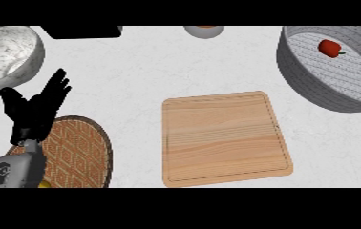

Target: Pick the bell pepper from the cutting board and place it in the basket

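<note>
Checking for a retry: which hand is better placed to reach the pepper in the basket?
Probably right: the basket with the pepper sits far right; the left hand rests far left. Right hand unseen.

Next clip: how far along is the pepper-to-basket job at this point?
Done: the red bell pepper lies inside the grey basket at the right, not on the cutting board. In hand: nothing; the left hand rests open at the left edge, fingers up, and the right hand is out of view. Left: apparently nothing, the placement looks complete.
</note>
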